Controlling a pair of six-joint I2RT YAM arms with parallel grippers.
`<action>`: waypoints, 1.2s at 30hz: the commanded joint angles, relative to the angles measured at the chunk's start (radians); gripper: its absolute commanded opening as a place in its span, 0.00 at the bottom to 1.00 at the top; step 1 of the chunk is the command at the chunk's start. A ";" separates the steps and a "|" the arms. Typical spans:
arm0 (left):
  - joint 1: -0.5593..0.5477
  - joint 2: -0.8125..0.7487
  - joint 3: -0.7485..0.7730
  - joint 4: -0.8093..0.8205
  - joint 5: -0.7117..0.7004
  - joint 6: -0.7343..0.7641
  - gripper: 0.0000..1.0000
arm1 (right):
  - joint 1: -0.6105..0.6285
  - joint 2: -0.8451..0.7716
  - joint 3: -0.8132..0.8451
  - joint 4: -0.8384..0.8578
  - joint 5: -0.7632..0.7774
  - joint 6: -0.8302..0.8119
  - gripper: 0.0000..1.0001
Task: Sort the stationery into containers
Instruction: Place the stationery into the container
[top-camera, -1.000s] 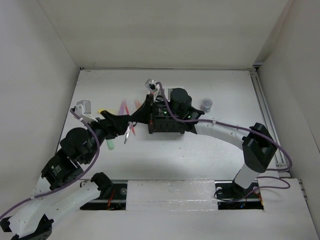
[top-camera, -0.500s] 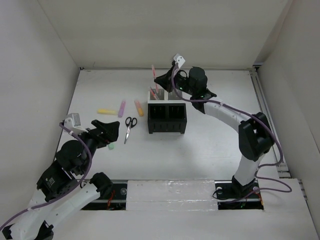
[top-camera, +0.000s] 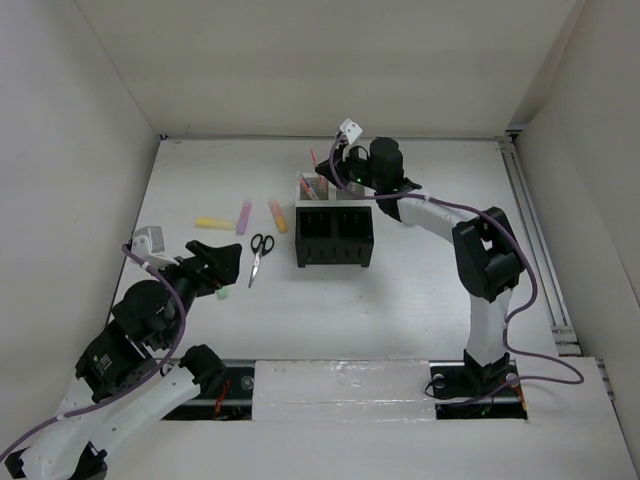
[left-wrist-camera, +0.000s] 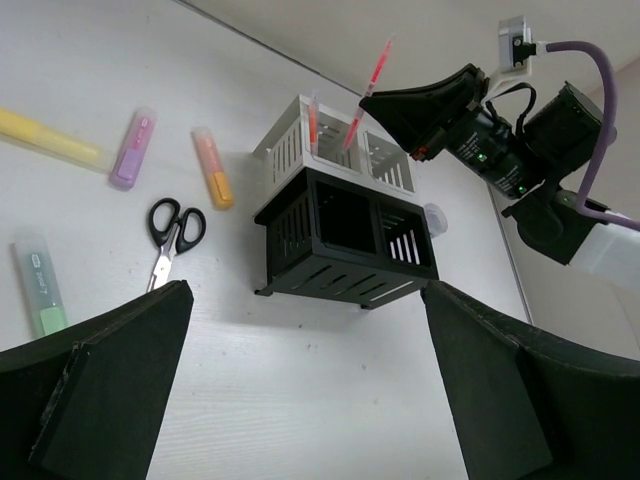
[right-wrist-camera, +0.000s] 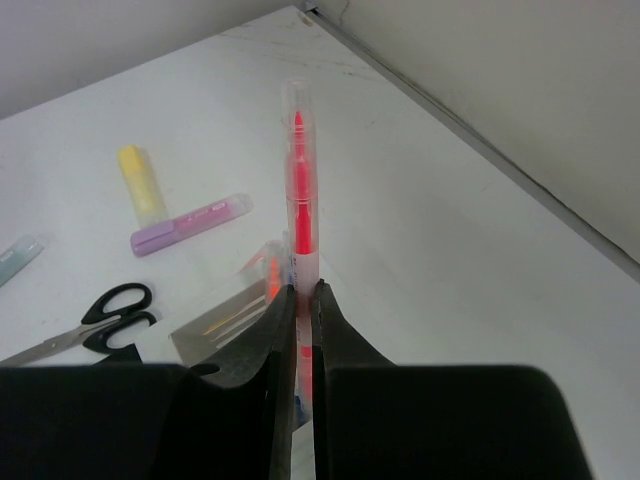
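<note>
Over white compartment (left-wrist-camera: 283, 152), right claw (right-wrist-camera: 303, 293) pinching pen (right-wrist-camera: 299, 215)

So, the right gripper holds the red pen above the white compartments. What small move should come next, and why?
Probably lower it straight down a little. The right gripper is shut on the red pen, which is nearly upright with its lower end about at the rim of the white compartments, so it seems not seated yet.

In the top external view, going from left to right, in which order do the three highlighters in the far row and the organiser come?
yellow highlighter → purple highlighter → orange highlighter → organiser block
</note>
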 joint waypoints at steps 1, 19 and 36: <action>-0.003 0.000 -0.002 0.046 0.019 0.023 1.00 | 0.010 0.001 0.051 0.060 -0.018 -0.024 0.00; -0.003 -0.019 -0.011 0.055 0.037 0.032 1.00 | 0.048 0.040 -0.016 0.060 0.072 0.013 0.02; -0.003 -0.020 -0.011 0.065 0.037 0.042 1.00 | 0.058 0.077 -0.016 0.060 0.072 0.042 0.29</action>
